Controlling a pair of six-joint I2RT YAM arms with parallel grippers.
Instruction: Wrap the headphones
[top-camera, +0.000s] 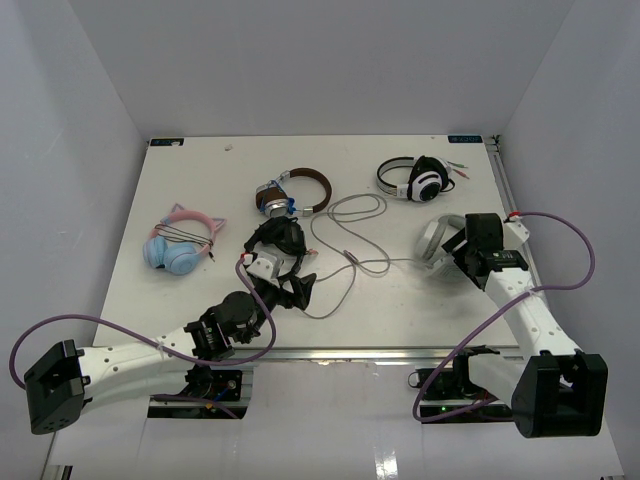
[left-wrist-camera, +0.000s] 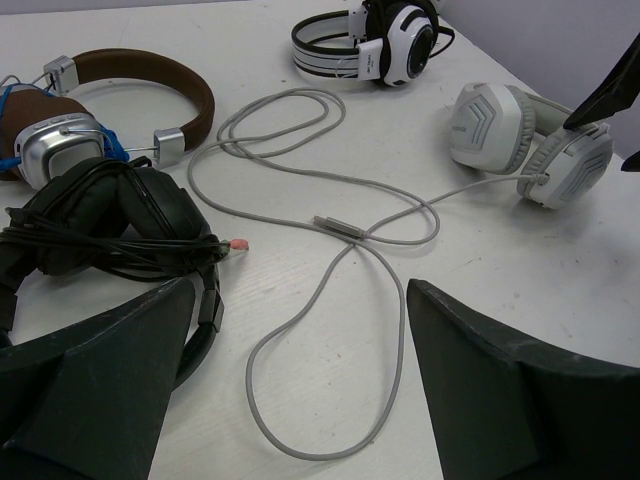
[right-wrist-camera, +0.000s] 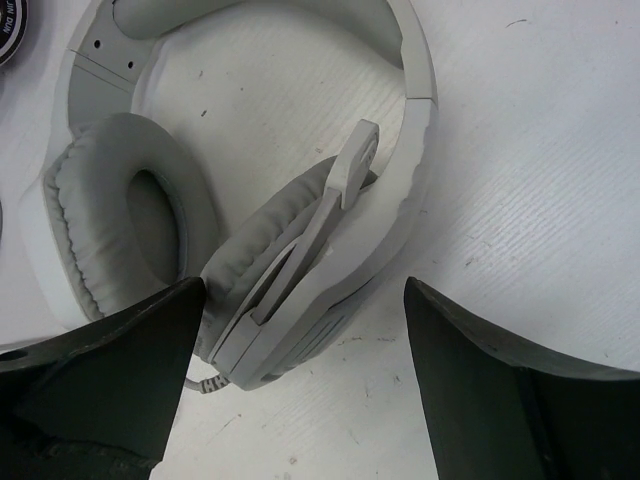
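Note:
The large white and grey headphones (top-camera: 437, 240) lie on the table at the right; they also show in the left wrist view (left-wrist-camera: 505, 130) and the right wrist view (right-wrist-camera: 300, 230). Their thin grey cable (top-camera: 348, 212) runs left in loose loops across the table's middle (left-wrist-camera: 330, 232). My right gripper (top-camera: 462, 252) is open just above the headphones, its jaws either side of the near ear cup (right-wrist-camera: 305, 285), not touching. My left gripper (top-camera: 293, 291) is open and empty, well above the cable's near loop (left-wrist-camera: 300, 290).
Black headphones (top-camera: 276, 240) with a bundled cord lie just left of my left gripper (left-wrist-camera: 100, 215). Brown-band headphones (top-camera: 296, 190) and a smaller white pair with black cups (top-camera: 416, 179) lie further back; pink-blue cat-ear headphones (top-camera: 180, 243) lie at the far left.

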